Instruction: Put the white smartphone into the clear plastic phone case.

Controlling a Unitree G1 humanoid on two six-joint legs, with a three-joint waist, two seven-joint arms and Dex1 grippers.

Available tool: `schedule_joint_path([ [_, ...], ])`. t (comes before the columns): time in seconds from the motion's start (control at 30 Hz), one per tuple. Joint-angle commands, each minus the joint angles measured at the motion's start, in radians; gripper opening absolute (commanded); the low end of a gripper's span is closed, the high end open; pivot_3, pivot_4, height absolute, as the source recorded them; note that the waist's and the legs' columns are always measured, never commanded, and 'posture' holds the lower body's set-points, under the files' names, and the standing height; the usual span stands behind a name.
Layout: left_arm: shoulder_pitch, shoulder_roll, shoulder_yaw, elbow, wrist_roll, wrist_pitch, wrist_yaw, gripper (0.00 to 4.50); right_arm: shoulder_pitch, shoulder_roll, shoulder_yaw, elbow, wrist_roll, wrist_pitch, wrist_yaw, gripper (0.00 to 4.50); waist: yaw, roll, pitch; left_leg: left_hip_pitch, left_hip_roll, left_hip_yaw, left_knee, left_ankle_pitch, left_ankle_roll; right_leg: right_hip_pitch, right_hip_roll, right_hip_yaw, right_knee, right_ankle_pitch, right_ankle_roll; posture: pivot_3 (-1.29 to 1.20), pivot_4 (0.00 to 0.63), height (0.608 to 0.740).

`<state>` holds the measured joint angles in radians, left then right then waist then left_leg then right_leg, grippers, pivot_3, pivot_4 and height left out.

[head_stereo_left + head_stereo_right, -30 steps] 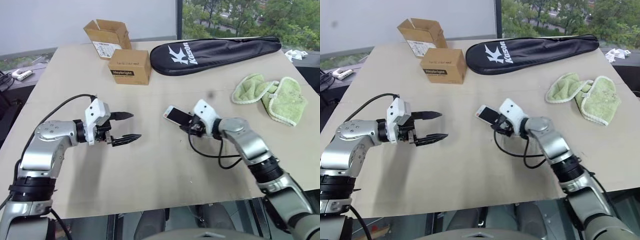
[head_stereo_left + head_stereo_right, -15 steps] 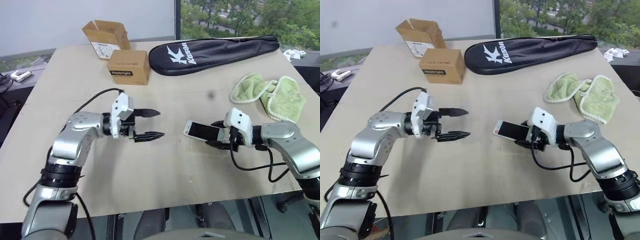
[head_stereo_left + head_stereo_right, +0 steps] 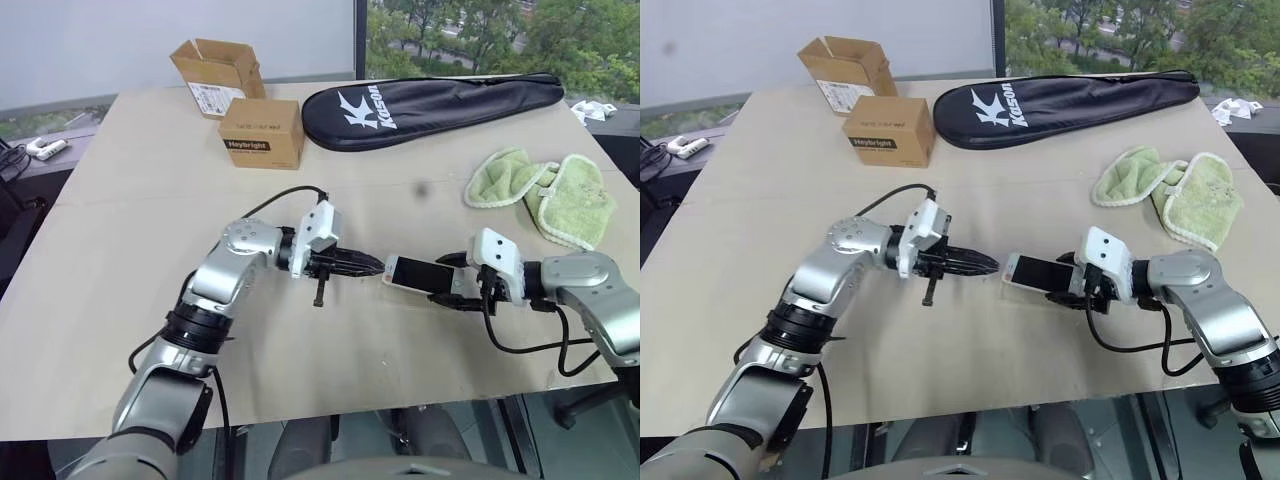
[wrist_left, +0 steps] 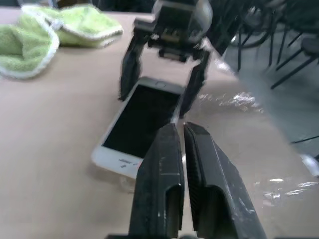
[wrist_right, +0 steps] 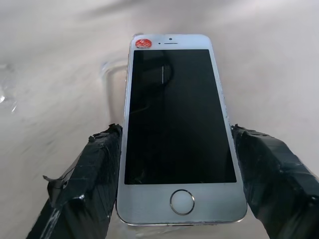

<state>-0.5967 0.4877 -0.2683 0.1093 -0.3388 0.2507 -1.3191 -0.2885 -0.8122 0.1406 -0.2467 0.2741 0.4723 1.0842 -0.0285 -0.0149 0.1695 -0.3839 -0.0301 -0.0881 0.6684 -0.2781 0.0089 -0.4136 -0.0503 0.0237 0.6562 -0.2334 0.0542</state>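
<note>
the phone is a stiff, flat slab with a glossy black screen and smooth white edges, so it looks slippery and will not give under pressure. the right claw grips it by its two long sides near the home-button end, fingers pressed flat against the edges, and holds it roughly level, low over the surface, with the far end pointing at the left claw. that is a sound place to hold: the edges are the firm part, and the screen and back stay free. a harder squeeze would not help much, and a tilt could let it slide out.

the case is hard to make out. a faint clear curved outline shows just under and beside the phone's far end in the right wrist view, and glints lie on the surface near it, but its full shape cannot be told. it is likely thin, light and springy, easy to push along the surface rather than seat.

the left claw is closed, fingers together, empty, its tips just beside the phone's free end. it is best used as a pusher or a stop against the case rim, not as a pinch.
</note>
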Motion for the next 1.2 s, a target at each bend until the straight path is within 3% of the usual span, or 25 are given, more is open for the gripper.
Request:
schedule_joint_path([
  [0.03, -0.012, -0.020, -0.012, 0.021, 0.052, -0.069, 0.030, 0.14, 0.004, -0.038, -0.022, 0.022, 0.000, -0.112, 0.074, 2.97, 0.000, 0.000, 0.000, 0.000, 0.000, 0.000, 0.000, 0.000, 0.000, 0.000, 0.000, 0.000, 0.000, 0.000, 0.000, 0.00, 0.150, 0.740],
  [0.47, 0.014, -0.079, -0.032, -0.001, 0.089, -0.081, 0.078, 0.14, -0.014, -0.060, 0.015, 0.128, -0.096, -0.260, 0.117, 2.97, 0.008, 0.000, 0.000, 0.000, 0.000, 0.000, 0.000, 0.000, 0.000, 0.000, 0.000, 0.000, 0.001, 0.000, 0.000, 0.00, 0.150, 0.740],
  [1.2, 0.033, -0.179, -0.156, 0.095, 0.287, -0.128, 0.209, 0.14, 0.005, -0.068, 0.025, 0.112, -0.132, -0.297, 0.140, 2.97, 0.016, 0.000, 0.000, 0.001, 0.000, 0.000, 0.001, 0.000, -0.001, 0.001, 0.000, 0.000, 0.001, 0.000, 0.000, 0.00, 0.150, 0.740],
])
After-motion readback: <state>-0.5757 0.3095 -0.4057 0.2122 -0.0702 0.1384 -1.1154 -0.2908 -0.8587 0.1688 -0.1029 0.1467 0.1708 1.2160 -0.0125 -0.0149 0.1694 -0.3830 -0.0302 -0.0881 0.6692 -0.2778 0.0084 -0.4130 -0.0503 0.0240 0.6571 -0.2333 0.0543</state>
